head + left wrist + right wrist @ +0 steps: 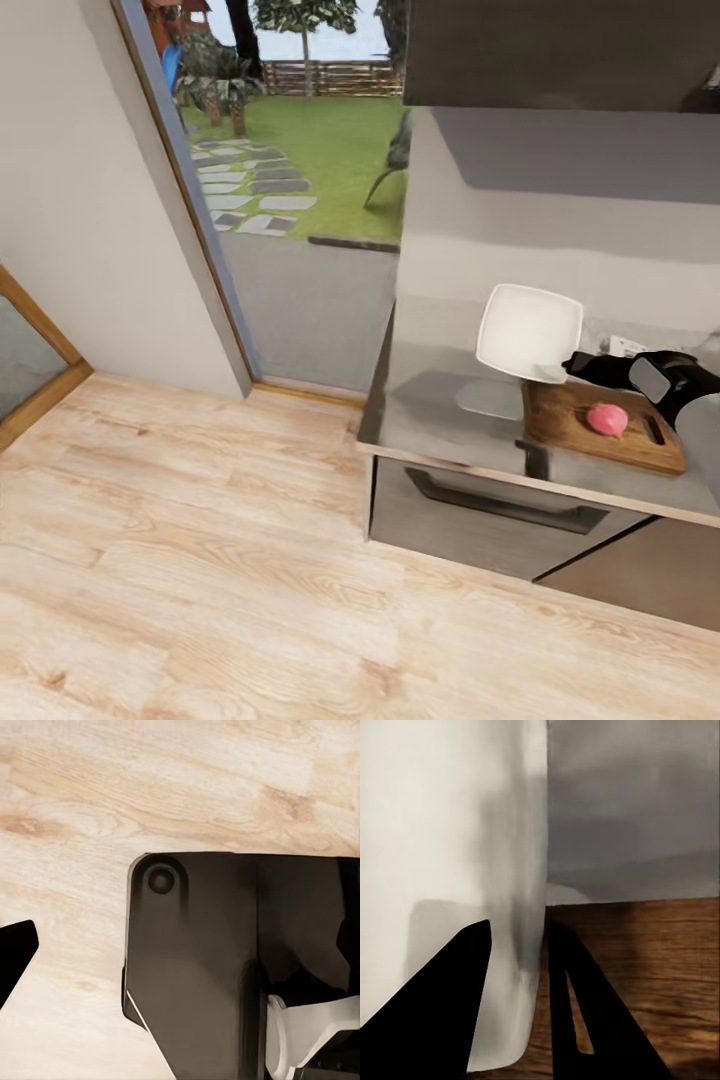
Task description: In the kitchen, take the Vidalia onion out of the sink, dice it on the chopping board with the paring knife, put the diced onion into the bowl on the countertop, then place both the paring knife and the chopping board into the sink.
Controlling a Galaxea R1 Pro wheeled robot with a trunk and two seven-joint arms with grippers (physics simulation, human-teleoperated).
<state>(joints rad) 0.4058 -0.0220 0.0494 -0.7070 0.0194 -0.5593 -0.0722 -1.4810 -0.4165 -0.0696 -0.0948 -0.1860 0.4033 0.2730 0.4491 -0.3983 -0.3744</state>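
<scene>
Two fingers of the right gripper [517,997] straddling the rim of the bowl [529,333], one inside, one outside, clamped on it. Bowl tilted up on edge, its lower corner over the far corner of the chopping board [600,425]. Pinkish onion [607,419] lying on the board, near the slot handle, just beside the gripper. Board resting on the countertop [440,400]. Left gripper: state impossible to tell, wooden floor [112,795] below it.
</scene>
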